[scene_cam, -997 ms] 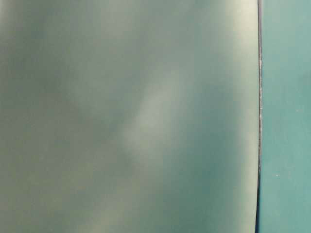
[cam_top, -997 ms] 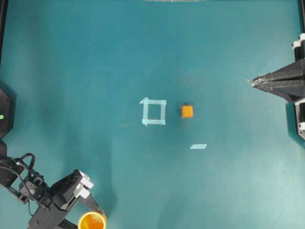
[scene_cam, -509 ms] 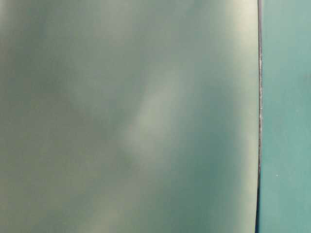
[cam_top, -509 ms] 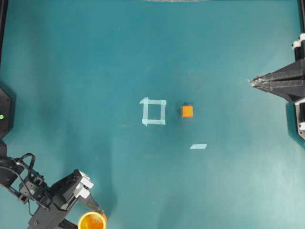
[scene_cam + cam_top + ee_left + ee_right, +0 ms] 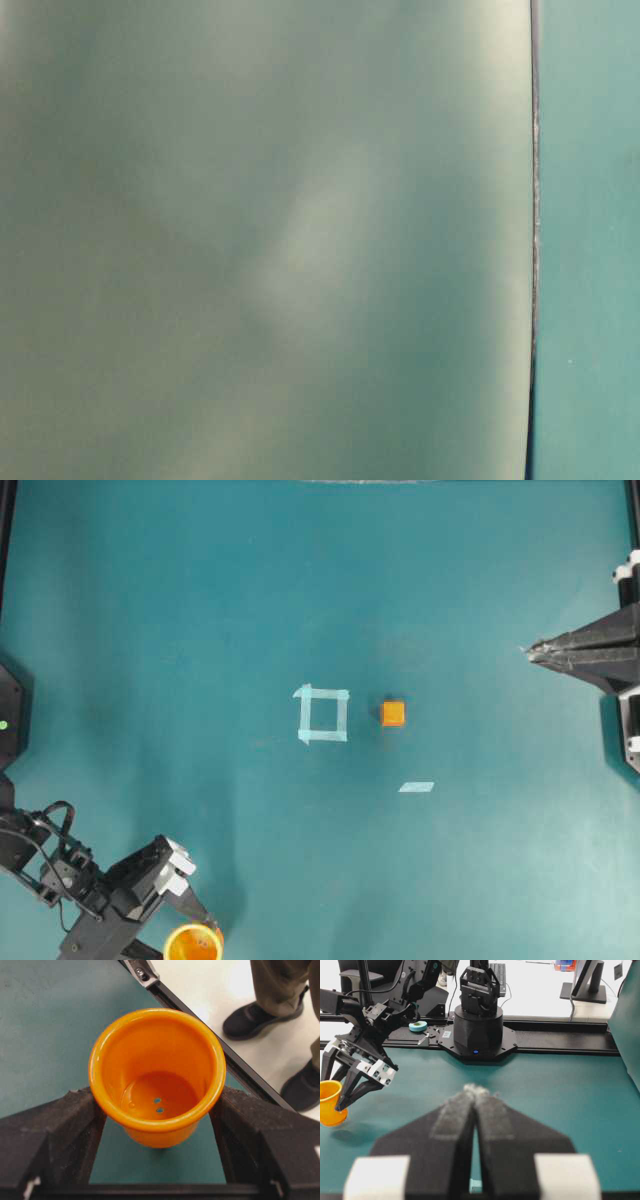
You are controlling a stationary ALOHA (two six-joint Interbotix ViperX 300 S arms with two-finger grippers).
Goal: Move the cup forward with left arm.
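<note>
The cup (image 5: 193, 944) is round and yellow-orange and sits at the bottom edge of the overhead view, near the table's rim. In the left wrist view the cup (image 5: 157, 1075) fills the gap between the two black fingers (image 5: 60, 1135), which press against its wall just under the rim on both sides. My left gripper (image 5: 198, 935) is shut on it. From the right wrist view the cup (image 5: 329, 1102) shows at far left under the left gripper (image 5: 332, 1092). My right gripper (image 5: 530, 652) rests at the right edge, shut and empty, and the right gripper (image 5: 476, 1091) has its pads together.
A small orange cube (image 5: 393, 713) lies right of a pale tape square (image 5: 323, 714); a tape strip (image 5: 416, 787) lies below them. The table's black edge rail (image 5: 240, 1067) runs just beyond the cup, with a person's shoes (image 5: 250, 1015) outside. The table-level view is a blur.
</note>
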